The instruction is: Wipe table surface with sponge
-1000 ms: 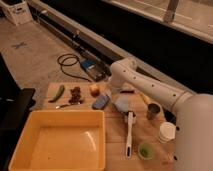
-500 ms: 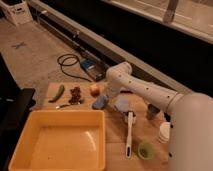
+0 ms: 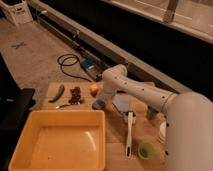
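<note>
dimly, tan table surface [image 3: 114,138], pincer [image 3: 103,97] seemingly at sponge [image 3: 98,104], grey floor [image 3: 35,55]

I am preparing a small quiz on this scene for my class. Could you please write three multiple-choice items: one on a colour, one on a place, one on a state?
1. What colour is the big tub?
A. red B. yellow C. white
2. Where is the gripper?
A. inside the tub B. raised high above everything C. low over the table surface, at the sponge
3. How is the white brush placed?
A. lying flat B. standing upright C. hanging in the air

Answers: 1 B, its walls are plainly yellow. 2 C, the arm ends at the blue sponge, beyond the tub. 3 A, its whole length rests on the planks.
</note>
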`<action>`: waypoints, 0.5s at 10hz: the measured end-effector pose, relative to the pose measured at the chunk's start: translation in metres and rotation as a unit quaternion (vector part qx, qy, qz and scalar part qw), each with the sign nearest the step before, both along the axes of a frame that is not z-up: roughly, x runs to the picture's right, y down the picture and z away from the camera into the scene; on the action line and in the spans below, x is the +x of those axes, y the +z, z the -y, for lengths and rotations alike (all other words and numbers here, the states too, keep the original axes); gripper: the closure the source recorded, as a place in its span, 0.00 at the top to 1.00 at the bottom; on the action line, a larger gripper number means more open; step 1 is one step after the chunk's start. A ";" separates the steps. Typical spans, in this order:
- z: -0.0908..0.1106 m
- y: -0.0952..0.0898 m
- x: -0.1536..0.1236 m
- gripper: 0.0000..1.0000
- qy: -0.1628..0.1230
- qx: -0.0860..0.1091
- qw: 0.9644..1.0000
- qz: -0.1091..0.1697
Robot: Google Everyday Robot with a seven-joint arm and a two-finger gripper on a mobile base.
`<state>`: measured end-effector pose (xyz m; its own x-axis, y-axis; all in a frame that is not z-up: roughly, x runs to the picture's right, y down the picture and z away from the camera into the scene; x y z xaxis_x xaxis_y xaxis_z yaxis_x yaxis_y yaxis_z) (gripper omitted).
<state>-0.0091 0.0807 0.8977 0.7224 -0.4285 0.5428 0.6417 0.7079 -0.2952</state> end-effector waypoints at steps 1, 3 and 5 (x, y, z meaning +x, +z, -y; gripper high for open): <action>0.001 0.002 -0.008 0.65 -0.001 -0.001 1.000 0.010; 0.000 0.007 -0.023 0.65 -0.003 -0.007 1.000 0.027; -0.005 0.013 -0.031 0.58 -0.006 -0.021 0.999 0.036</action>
<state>-0.0399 0.0854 0.9107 0.6764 -0.4129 0.6099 0.6703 0.6882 -0.2775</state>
